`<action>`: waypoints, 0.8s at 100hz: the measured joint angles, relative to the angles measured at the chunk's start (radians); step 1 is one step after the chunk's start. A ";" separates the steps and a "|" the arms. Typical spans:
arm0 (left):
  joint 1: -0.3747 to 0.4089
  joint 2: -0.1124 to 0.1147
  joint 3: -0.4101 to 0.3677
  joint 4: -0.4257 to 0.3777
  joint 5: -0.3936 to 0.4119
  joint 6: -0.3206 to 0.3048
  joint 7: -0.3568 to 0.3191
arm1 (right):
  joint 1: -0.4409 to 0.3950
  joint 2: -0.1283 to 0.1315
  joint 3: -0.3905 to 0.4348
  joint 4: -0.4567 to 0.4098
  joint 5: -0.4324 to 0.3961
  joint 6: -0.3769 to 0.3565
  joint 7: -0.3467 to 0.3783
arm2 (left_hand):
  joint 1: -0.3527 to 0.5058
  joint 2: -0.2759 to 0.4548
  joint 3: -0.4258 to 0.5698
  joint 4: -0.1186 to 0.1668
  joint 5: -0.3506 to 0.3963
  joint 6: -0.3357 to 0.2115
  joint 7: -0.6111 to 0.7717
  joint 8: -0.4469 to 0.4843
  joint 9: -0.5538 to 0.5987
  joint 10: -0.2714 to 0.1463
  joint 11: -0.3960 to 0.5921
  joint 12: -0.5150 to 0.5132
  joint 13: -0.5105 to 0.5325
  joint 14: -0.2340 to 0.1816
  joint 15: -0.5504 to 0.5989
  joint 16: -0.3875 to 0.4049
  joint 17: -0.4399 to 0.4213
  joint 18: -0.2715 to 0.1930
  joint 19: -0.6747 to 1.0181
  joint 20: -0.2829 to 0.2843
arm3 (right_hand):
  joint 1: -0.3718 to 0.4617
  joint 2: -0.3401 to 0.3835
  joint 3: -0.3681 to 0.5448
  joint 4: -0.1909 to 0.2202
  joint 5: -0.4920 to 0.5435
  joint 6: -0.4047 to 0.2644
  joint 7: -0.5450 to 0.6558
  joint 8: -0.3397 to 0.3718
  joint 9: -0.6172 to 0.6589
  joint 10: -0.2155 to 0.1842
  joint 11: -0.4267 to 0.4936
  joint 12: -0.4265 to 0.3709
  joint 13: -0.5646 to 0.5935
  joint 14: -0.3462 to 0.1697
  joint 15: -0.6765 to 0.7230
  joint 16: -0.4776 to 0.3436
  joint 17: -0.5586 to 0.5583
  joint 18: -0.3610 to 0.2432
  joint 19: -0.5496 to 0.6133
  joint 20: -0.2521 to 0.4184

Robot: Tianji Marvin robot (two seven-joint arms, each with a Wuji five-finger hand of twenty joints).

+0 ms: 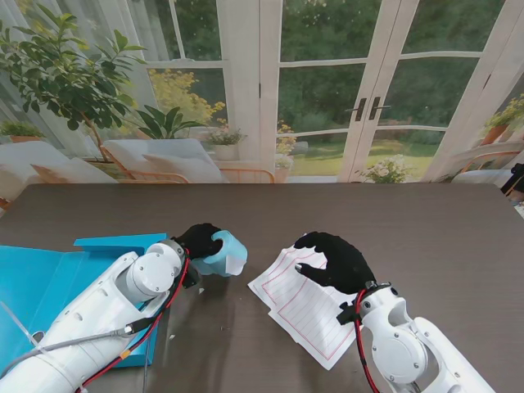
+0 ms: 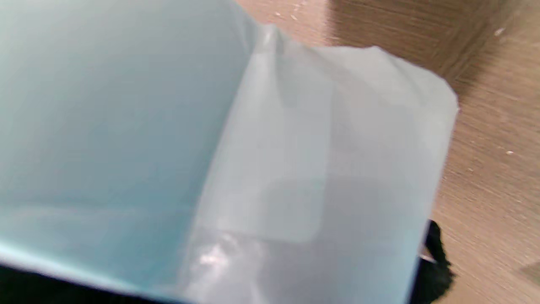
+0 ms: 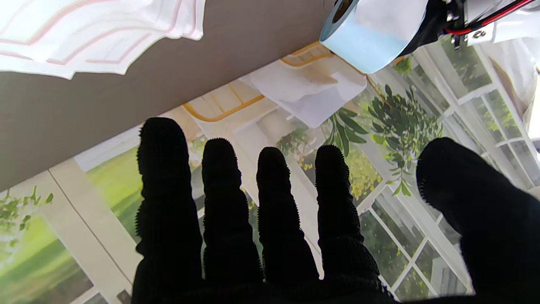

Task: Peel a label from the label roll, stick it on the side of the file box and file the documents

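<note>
Label roll [image 1: 227,253] in left hand [image 1: 199,240], unprinted.

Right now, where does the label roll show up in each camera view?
Stand view: label roll held in the left robot hand, left of the documents.
Left wrist view: fills the frame.
Right wrist view: upper right.
Shared landmark: the dark table.

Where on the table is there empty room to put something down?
The far strip of table beyond both hands is bare, and so is the right end past the documents. Near me it is crowded: file box, left hand gripping the label roll, right hand over the papers.
</note>
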 measured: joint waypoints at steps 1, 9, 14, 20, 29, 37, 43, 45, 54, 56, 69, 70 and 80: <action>0.002 0.000 -0.002 -0.006 -0.001 0.006 0.000 | 0.000 -0.001 -0.003 0.000 -0.002 0.003 -0.007 | 0.000 0.000 0.000 0.000 0.000 0.000 0.000 0.000 0.000 0.000 0.001 -0.001 0.000 0.000 0.000 0.000 0.002 0.000 0.001 0.000 | 0.000 -0.004 -0.002 0.000 0.000 0.001 0.000 0.001 0.004 0.000 -0.001 0.000 0.002 0.000 0.000 0.000 0.000 0.000 0.003 0.000; 0.022 0.000 -0.017 -0.059 -0.007 0.060 0.001 | 0.007 -0.006 -0.021 -0.003 -0.028 0.022 -0.031 | 0.000 0.000 0.000 0.000 0.000 0.001 0.000 0.000 0.000 0.000 0.006 -0.013 0.000 0.000 0.005 -0.009 0.012 0.000 0.004 -0.012 | 0.000 -0.031 -0.003 0.000 0.011 0.006 0.022 0.008 0.010 0.000 0.013 0.000 0.028 0.000 0.015 0.002 0.001 0.000 0.026 0.001; 0.033 0.000 -0.021 -0.089 -0.011 0.090 0.007 | 0.013 -0.008 -0.031 -0.006 -0.041 0.035 -0.031 | 0.000 0.000 0.000 0.000 0.000 0.001 0.000 0.000 0.000 0.000 0.011 -0.023 0.000 -0.001 0.008 -0.011 0.013 0.000 0.005 -0.025 | 0.000 -0.043 -0.003 0.000 0.020 0.011 0.029 0.015 0.023 0.000 0.048 0.001 0.037 0.000 0.026 0.002 0.002 0.000 0.038 0.001; 0.045 -0.001 -0.027 -0.124 -0.021 0.134 0.016 | 0.024 -0.009 -0.051 -0.010 -0.045 0.057 -0.038 | 0.000 0.000 0.000 0.000 0.000 0.001 0.000 0.000 0.000 0.000 0.013 -0.026 0.000 -0.001 0.009 -0.012 0.014 0.000 0.005 -0.028 | 0.006 -0.092 0.032 -0.007 0.029 0.027 0.051 0.019 0.035 0.000 0.064 0.015 0.039 0.000 0.042 0.013 0.004 0.000 0.052 0.001; 0.062 -0.003 -0.033 -0.173 -0.035 0.192 0.028 | 0.046 -0.013 -0.090 -0.011 -0.046 0.087 -0.085 | 0.000 0.000 0.000 0.000 0.000 0.002 0.000 0.000 0.000 0.000 0.015 -0.028 0.001 -0.002 0.011 -0.013 0.021 0.000 0.005 -0.029 | 0.007 -0.138 0.059 -0.027 0.045 0.032 0.086 0.036 0.062 0.000 0.099 0.042 0.065 -0.001 0.076 0.028 0.011 0.000 0.079 0.001; 0.070 -0.006 -0.035 -0.199 -0.035 0.214 0.032 | 0.061 -0.022 -0.111 -0.013 -0.058 0.101 -0.117 | 0.000 0.000 0.000 0.000 0.000 0.002 0.000 0.000 0.000 0.000 0.017 -0.038 0.001 -0.003 0.012 -0.021 0.021 0.000 0.005 -0.029 | 0.007 -0.168 0.084 -0.027 0.093 0.035 0.130 0.053 0.098 0.000 0.123 0.065 0.105 -0.001 0.111 0.046 0.014 0.000 0.100 0.001; 0.076 -0.009 -0.039 -0.217 -0.040 0.243 0.033 | 0.070 -0.028 -0.125 -0.014 -0.062 0.109 -0.132 | 0.000 0.000 0.000 0.000 0.000 0.002 0.000 0.000 0.000 0.000 0.019 -0.040 0.001 -0.003 0.013 -0.022 0.021 0.000 0.005 -0.029 | 0.007 -0.182 0.095 -0.028 0.116 0.036 0.152 0.068 0.110 0.000 0.139 0.078 0.121 -0.001 0.130 0.051 0.014 0.000 0.109 0.001; 0.078 -0.010 -0.040 -0.224 -0.043 0.257 0.035 | 0.073 -0.030 -0.132 -0.014 -0.062 0.112 -0.138 | 0.000 0.000 0.000 0.000 0.000 0.002 0.000 0.000 0.000 0.000 0.019 -0.041 0.001 -0.003 0.013 -0.022 0.021 0.000 0.005 -0.029 | 0.006 -0.192 0.095 -0.028 0.118 0.036 0.155 0.068 0.110 0.000 0.138 0.079 0.121 -0.001 0.134 0.052 0.014 0.000 0.113 0.001; 0.089 -0.014 -0.046 -0.251 -0.055 0.302 0.047 | 0.085 -0.036 -0.162 -0.015 -0.064 0.130 -0.160 | 0.000 0.000 0.000 0.000 0.000 0.002 0.000 0.000 0.000 0.000 0.024 -0.051 0.001 -0.004 0.016 -0.023 0.022 0.000 0.005 -0.029 | 0.006 -0.216 0.094 -0.047 0.146 0.035 0.161 0.069 0.134 0.000 0.151 0.082 0.144 -0.002 0.146 0.060 0.015 0.000 0.117 0.001; 0.090 -0.015 -0.047 -0.254 -0.058 0.305 0.050 | 0.087 -0.037 -0.167 -0.016 -0.065 0.134 -0.162 | 0.000 0.000 0.000 0.000 0.000 0.002 0.000 0.000 0.000 0.000 0.024 -0.052 0.001 -0.004 0.016 -0.024 0.022 0.000 0.005 -0.029 | 0.005 -0.216 0.094 -0.047 0.146 0.034 0.160 0.069 0.134 0.000 0.151 0.083 0.144 -0.002 0.146 0.060 0.015 0.000 0.117 0.001; 0.103 -0.024 -0.056 -0.280 -0.103 0.353 0.072 | 0.097 -0.044 -0.198 -0.021 -0.066 0.178 -0.171 | 0.001 0.000 0.000 0.000 0.001 0.003 0.000 0.000 0.000 0.000 0.028 -0.059 0.001 -0.005 0.021 -0.025 0.022 -0.001 0.005 -0.029 | -0.005 -0.229 0.095 -0.057 0.139 0.035 0.128 0.069 0.133 0.000 0.150 0.089 0.142 -0.002 0.146 0.061 0.015 0.000 0.117 0.001; 0.104 -0.025 -0.057 -0.283 -0.105 0.356 0.073 | 0.098 -0.045 -0.201 -0.021 -0.066 0.182 -0.172 | 0.001 0.000 0.000 0.000 0.001 0.003 0.000 0.000 0.000 0.000 0.028 -0.060 0.001 -0.005 0.021 -0.026 0.022 -0.001 0.005 -0.029 | -0.005 -0.229 0.095 -0.057 0.132 0.035 0.115 0.069 0.133 0.000 0.150 0.090 0.142 -0.002 0.146 0.061 0.015 0.000 0.118 0.001; 0.117 -0.029 -0.065 -0.308 -0.111 0.370 0.078 | 0.106 -0.049 -0.233 -0.022 -0.066 0.217 -0.186 | 0.001 0.000 0.000 0.000 0.001 0.003 0.000 0.000 0.000 0.000 0.030 -0.065 0.002 -0.005 0.023 -0.026 0.022 -0.001 0.005 -0.029 | -0.016 -0.269 0.118 -0.067 0.134 0.035 0.110 0.068 0.132 0.000 0.150 0.091 0.141 -0.002 0.146 0.061 0.015 0.000 0.118 0.001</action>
